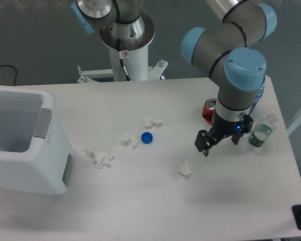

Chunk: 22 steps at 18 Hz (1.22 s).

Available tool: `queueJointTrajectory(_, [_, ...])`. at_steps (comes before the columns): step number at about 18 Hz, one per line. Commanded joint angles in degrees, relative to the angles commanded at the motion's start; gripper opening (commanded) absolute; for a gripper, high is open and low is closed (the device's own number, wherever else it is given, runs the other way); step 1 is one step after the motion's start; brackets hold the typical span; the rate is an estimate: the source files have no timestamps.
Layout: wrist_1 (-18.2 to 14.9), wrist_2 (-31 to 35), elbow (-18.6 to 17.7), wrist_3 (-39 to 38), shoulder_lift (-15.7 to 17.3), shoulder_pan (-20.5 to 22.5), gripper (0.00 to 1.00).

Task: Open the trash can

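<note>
White table point(155, 201) carries one trash can point(25, 145) at its left edge, top open, with four crumpled tissues, one blue cap point(147, 137), one red can point(209, 109) and two bottles rightward, near the empty gripper point(219, 144), jaws apart.

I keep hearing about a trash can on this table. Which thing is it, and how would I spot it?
Look to the left end of the white table. There stands the trash can, a large white boxy plastic bin with rounded corners and a grey strip on its top edge. It is far bigger than the crumpled white paper scraps nearby.
</note>
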Motion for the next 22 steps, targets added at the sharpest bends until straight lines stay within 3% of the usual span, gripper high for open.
queueJointTrajectory(3, [0.00, -1.24, 0.70, -5.03, -0.70, 1.50, 1.00])
queueJointTrajectory(10, [0.00, -0.36, 0.35, -8.98, -2.81, 3.52, 1.00])
queueJointTrajectory(16, [0.00, 4.47, 0.62, -12.85, -5.45, 2.74, 1.00])
queueJointTrajectory(22, [0.00, 4.65, 0.36, -12.25, -5.28, 2.64, 1.00])
